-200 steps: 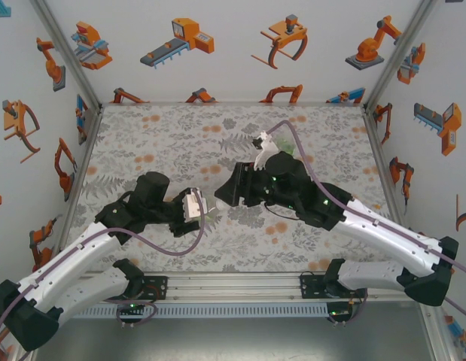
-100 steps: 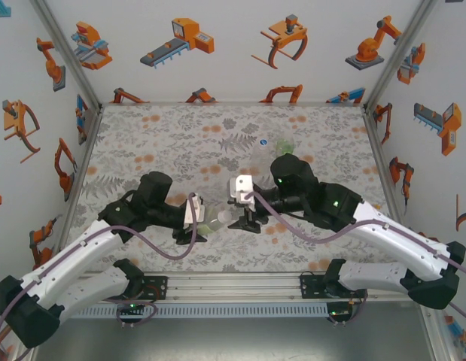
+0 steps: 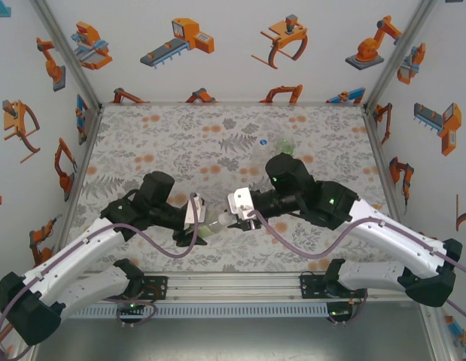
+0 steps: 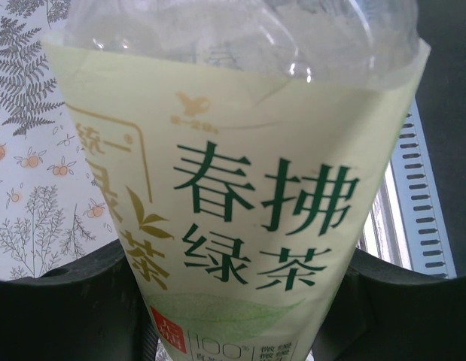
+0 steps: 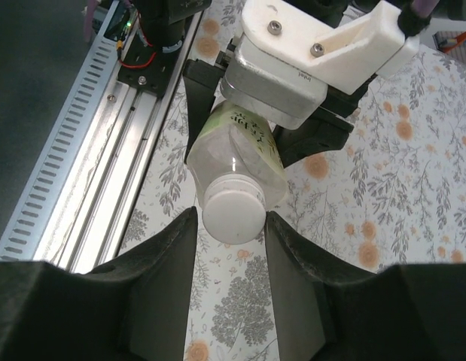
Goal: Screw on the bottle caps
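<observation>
- We've got the left gripper (image 3: 196, 226) clamped on the small transparent plastic bottle with the pale yellow-green paper label (image 4: 233, 188). Its dark fingers (image 4: 59, 301) press the label from both sides.
- The bottle lies tipped on its side over the near part of the floral-print table (image 3: 165, 135), close to the front rail, with its neck pointing toward the right arm.
- The round white screw cap (image 5: 233, 213) sits on that neck, facing us in the right wrist view.
- The right gripper (image 5: 231, 226) straddles the cap, one black finger on each side. One finger looks to be against the rim and a thin sliver shows at the other, so we cannot tell whether it grips yet.
- Farther back, beside the right arm, a colourless little bottle (image 3: 261, 154) and a green-tinted little bottle (image 3: 287, 143) stand just beside each other on the table.
</observation>
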